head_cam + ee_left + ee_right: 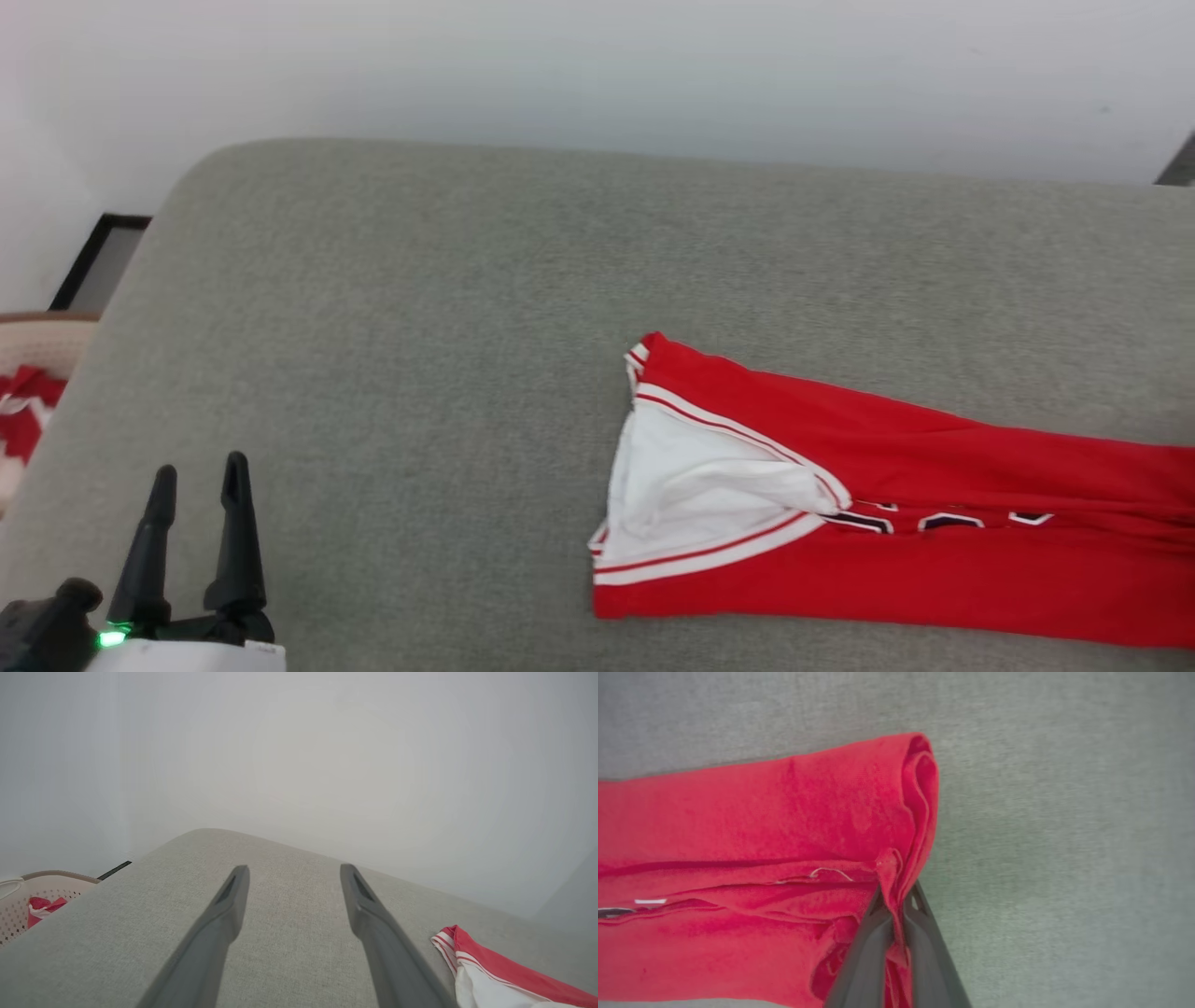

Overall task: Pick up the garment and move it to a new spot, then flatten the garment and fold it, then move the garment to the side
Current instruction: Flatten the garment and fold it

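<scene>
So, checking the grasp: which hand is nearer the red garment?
Right. The right hand is shut on the garment; the left hand is open, apart, over the grey cushion.

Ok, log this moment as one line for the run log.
garment: folded long strip on grey cushion | right gripper: shut on garment end | left gripper: open, empty

Head view: high, looking down across the grey cushion to the wall. Left wrist view: low over the cushion's front left corner, facing the wall. Right wrist view: straight down, close on the shirt, which all three share.
</scene>
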